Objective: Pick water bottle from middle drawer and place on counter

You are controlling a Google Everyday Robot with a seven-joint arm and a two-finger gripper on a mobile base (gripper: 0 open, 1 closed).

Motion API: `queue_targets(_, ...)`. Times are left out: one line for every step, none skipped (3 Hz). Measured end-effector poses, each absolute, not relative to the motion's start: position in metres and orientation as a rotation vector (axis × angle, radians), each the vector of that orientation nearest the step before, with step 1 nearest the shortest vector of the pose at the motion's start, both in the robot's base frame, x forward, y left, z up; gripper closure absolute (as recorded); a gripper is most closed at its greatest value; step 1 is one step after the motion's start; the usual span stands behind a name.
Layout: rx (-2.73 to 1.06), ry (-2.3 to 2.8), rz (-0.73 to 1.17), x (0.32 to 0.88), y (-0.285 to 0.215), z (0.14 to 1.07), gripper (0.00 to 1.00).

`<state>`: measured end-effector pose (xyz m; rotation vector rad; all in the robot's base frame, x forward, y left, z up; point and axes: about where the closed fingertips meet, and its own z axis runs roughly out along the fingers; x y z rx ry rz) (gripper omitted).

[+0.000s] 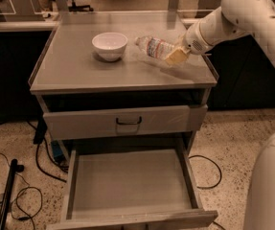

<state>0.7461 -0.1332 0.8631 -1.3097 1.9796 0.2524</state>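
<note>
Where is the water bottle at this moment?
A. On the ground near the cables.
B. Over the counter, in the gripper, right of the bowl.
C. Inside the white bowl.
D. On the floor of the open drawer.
B: the water bottle is tilted in the gripper over the counter, right of the white bowl; the middle drawer holds no bottle.
</note>
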Motion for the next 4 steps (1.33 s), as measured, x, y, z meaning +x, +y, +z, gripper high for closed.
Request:
queue_targets(-1.294, 1.994, 0.287, 0.753, -0.136, 0.855, 1.00)
queue_targets(-1.306, 2.014, 0.312, 0.755, -0.136, 0.845, 1.00)
queue_targets(-1.307, 2.015, 0.314, 0.755, -0.136, 0.845, 0.74)
queue_targets(-1.307, 2.015, 0.314, 0.755, -0.136, 0.845, 0.50)
